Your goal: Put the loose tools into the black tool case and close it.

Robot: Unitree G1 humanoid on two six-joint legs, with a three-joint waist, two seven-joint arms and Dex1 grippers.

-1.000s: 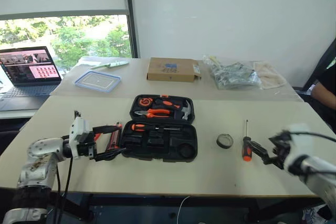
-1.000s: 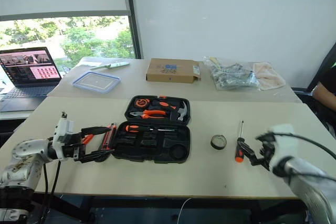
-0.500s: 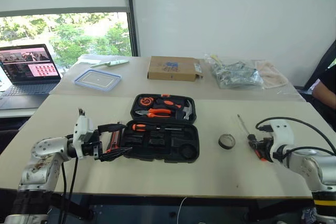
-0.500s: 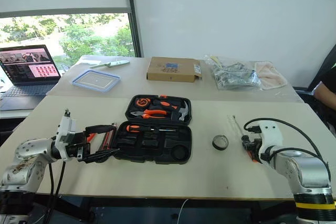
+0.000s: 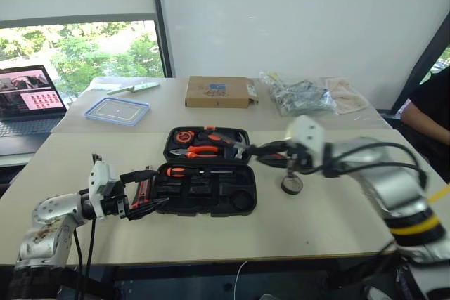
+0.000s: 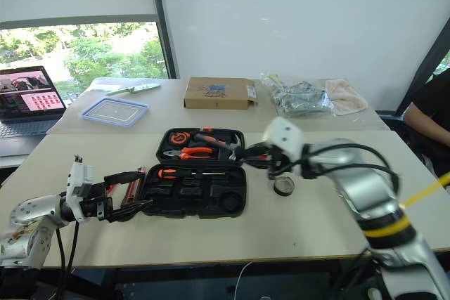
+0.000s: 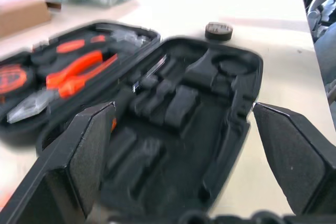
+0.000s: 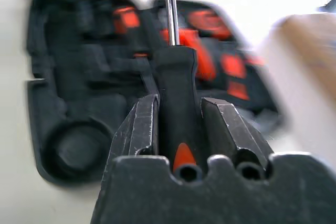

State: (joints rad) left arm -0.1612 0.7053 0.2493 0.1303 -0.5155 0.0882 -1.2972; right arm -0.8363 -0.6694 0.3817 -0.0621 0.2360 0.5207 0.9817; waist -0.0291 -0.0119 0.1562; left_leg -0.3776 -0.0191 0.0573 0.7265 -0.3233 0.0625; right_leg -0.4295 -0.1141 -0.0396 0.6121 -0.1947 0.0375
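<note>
The case point(image 5: 209, 173) lies open near the front of the table point(image 5: 316, 223), lid flat behind the tray. The lid half holds pliers point(image 5: 197, 151), a hammer point(image 5: 235, 144) and a round orange tape measure point(image 5: 184, 136). The tray half holds 1 screwdriver with an orange-and-black handle point(image 5: 184, 171) along its back row; its other moulded slots look bare.

The right gripper point(image 8: 179, 124) hangs over the case's right edge, its 2 fingers point(image 8: 140, 129) closed on the handle of a second screwdriver point(image 8: 177, 103). In the right wrist view the black handle sits clamped between the pads and the steel shaft runs straight out past the fingertips toward the case. In the head views that shaft points left, across the lid.

The left gripper point(image 5: 144, 194) sits low at the case's left edge with its 2 fingers point(image 7: 86, 156) spread wide and holding nothing; the left wrist view looks between them across the tray. Just beside this gripper, between it and the case, lies the orange-and-black knife point(image 6: 131, 187).

The tape roll point(image 5: 292, 184) lies on the table right of the case, below the right gripper and apart from the case.

No writing can be read; a blue label on the cardboard box point(image 5: 216, 92) is too small to make out.

Bare table runs in front of the case to the near edge and to the right of the tape roll. Across a seam, the far table carries the box, a clear blue-rimmed container point(image 5: 117, 110) and a clear bag point(image 5: 295, 96); a laptop point(image 5: 28, 100) stands on a separate surface to the left. A person's arm point(image 5: 425, 114) shows at the right edge.
</note>
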